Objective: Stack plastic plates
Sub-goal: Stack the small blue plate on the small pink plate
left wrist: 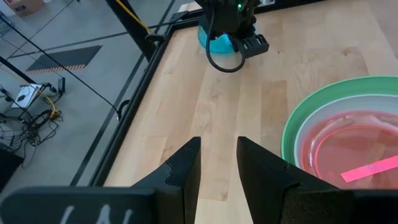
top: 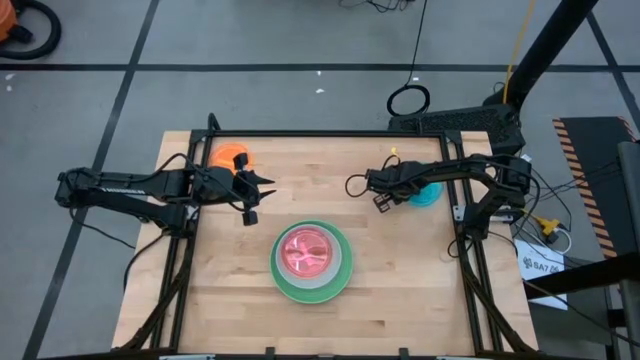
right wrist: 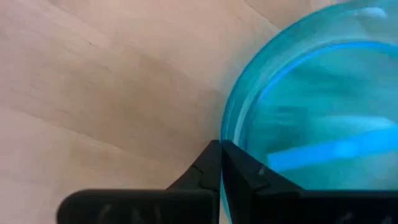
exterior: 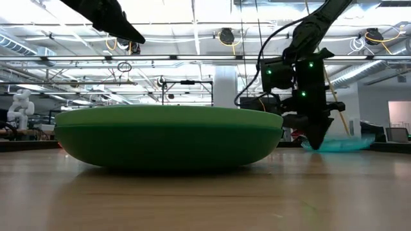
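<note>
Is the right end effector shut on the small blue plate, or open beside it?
Shut on it. In the right wrist view the right end effector has its fingers pressed together over the blue plate's rim.

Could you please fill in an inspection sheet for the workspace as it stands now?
Surface: wooden table, framed by dark rails.
Job's things: stack at centre front, green plate at the bottom, paler plates and a pink plate inside; orange plate at the far left; blue plate at the far right.
Clutter: nothing seen.
Grippers: right gripper shut on the blue plate's rim; left gripper open, empty, raised between the orange plate and the stack.
Cables: cable loop on the floor beyond the table; wires by the right arm's base.
Surroundings: grey floor with dark lines, open lab hall.
</note>
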Controlling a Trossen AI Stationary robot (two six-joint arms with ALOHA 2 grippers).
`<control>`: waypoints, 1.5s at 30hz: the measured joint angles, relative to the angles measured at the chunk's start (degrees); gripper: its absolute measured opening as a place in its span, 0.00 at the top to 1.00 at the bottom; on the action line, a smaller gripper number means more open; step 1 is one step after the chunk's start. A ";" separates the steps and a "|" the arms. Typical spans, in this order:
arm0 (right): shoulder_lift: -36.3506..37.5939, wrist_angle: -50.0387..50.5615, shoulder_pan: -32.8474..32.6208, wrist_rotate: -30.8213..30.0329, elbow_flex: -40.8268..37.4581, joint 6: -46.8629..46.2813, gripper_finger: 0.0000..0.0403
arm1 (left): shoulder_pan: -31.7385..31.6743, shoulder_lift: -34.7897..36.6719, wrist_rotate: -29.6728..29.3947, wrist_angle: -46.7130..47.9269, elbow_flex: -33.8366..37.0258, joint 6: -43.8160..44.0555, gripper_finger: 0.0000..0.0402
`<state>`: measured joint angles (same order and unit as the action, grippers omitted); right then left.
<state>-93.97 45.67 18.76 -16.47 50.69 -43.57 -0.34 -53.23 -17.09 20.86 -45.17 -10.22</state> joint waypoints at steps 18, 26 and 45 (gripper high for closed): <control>0.09 3.08 -10.39 -3.15 12.79 2.86 1.00 | -0.01 0.00 0.01 -0.13 0.00 0.02 0.72; 0.11 3.13 -16.00 -4.73 15.85 4.19 1.00 | 0.00 -0.02 0.01 -0.13 0.00 0.22 0.72; 0.15 1.14 -29.54 -11.76 26.07 14.81 1.00 | -0.02 0.00 0.01 -0.13 0.00 0.22 0.72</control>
<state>-93.82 46.81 -10.78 -28.23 76.76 -28.76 -0.36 -53.23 -17.08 20.73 -45.17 -10.00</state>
